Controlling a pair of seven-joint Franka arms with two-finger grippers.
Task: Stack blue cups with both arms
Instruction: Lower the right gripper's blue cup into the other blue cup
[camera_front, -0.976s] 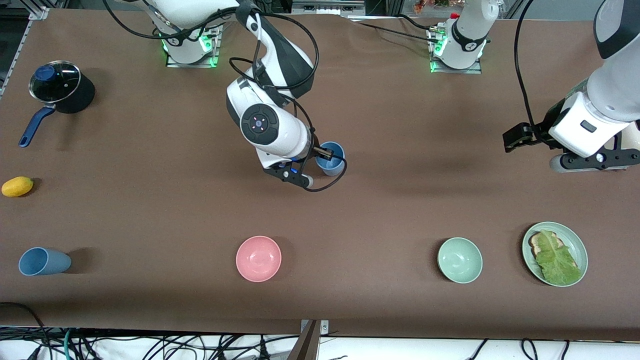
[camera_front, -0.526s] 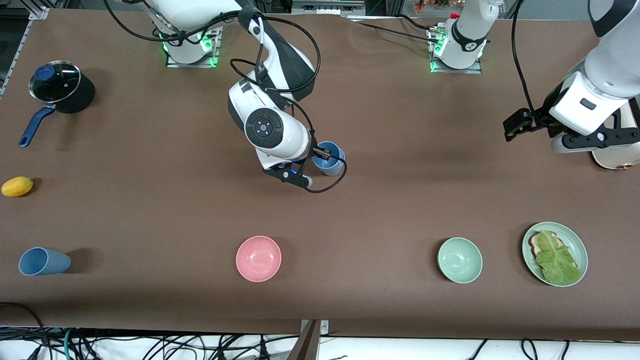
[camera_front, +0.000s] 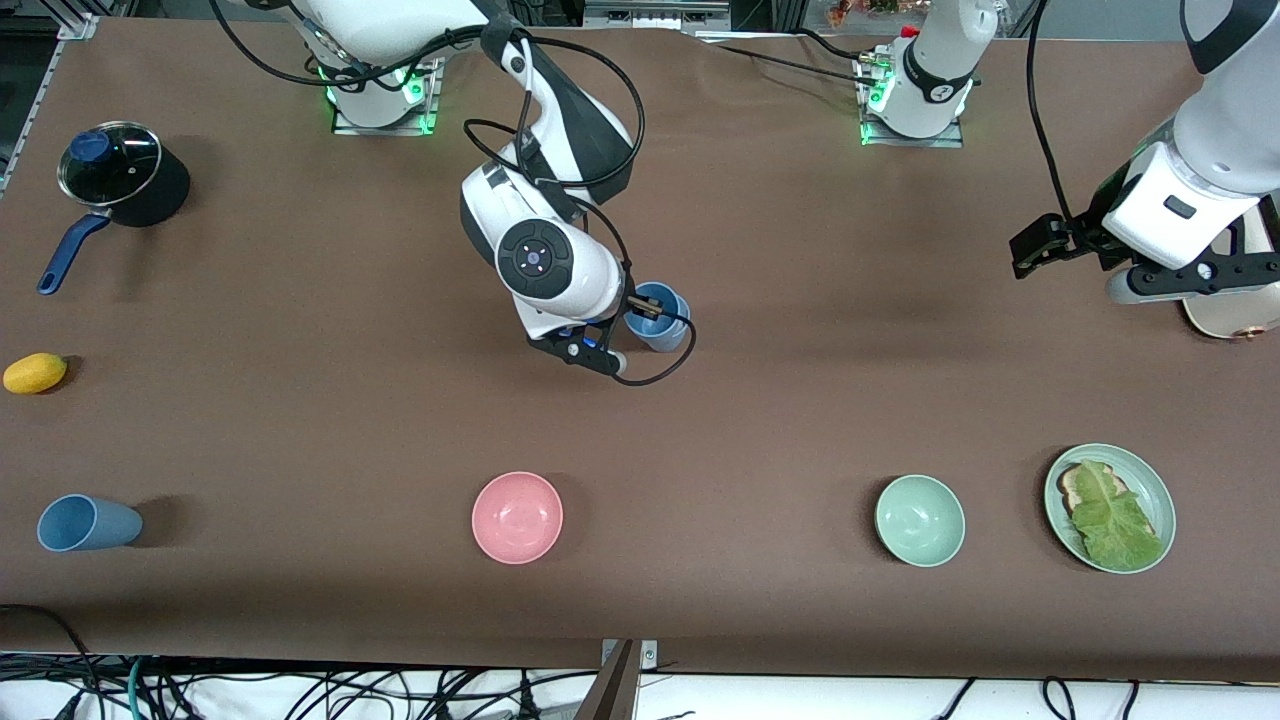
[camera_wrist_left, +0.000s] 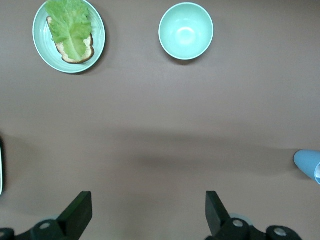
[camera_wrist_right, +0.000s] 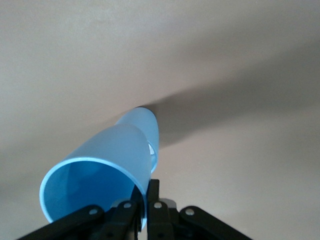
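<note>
while my right gripper (camera_front: 640, 308) clenched one matte blue tapered cup's (camera_front: 661, 318) rim mid-table, the second blue cup (camera_front: 85, 523) lay unstacked near the front corner; my left gripper (camera_wrist_left: 147, 212) waited, released.

A robotics lab: two white arms (camera_front: 540, 260) bolted to a brown table (camera_front: 760, 400), green-lit bases (camera_front: 380, 95) along its upper edge, loose cables (camera_front: 300, 690) tangled below its lower edge.
</note>
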